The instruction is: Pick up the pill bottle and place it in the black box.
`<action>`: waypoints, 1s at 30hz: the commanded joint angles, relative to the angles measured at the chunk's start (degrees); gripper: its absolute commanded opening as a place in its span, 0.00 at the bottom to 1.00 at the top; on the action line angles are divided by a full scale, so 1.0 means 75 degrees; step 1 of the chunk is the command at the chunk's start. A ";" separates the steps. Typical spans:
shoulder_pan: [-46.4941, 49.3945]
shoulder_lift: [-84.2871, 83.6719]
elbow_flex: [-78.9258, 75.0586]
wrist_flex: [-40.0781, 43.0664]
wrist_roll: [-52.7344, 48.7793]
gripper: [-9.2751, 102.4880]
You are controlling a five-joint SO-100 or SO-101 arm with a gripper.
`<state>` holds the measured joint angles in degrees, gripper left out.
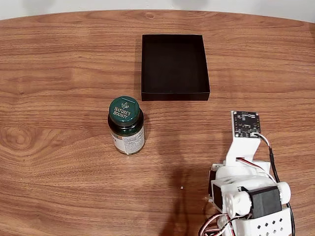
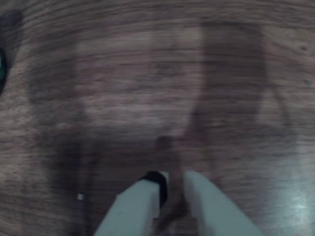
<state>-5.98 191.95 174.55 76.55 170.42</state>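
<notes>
Wood-grain table, matt black box, glossy pill bottle with paper label, white plastic pincer

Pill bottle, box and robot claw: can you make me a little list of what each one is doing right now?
pill bottle: standing upright on the table, green cap on, nothing touching it
black box: past the bottle, to its right in the fixed view, nothing in it
gripper: over bare wood in the wrist view, fingertips close together, holding nothing
table: brown wood
task progress: bottle not picked up yet
</notes>
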 commanded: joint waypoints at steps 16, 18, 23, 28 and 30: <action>-0.0621 -0.0105 -0.0129 -0.2695 0.2789 0.19; -0.0984 -0.0105 -0.0129 -0.3234 0.2379 0.22; -0.2250 -0.0105 -0.0129 -0.4512 0.1359 0.26; -0.3188 -0.0059 -0.0129 -0.4594 0.1582 0.28; -0.3375 -0.0047 -0.0129 -0.4594 0.1629 0.29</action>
<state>-27.69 191.07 174.64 43.95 182.02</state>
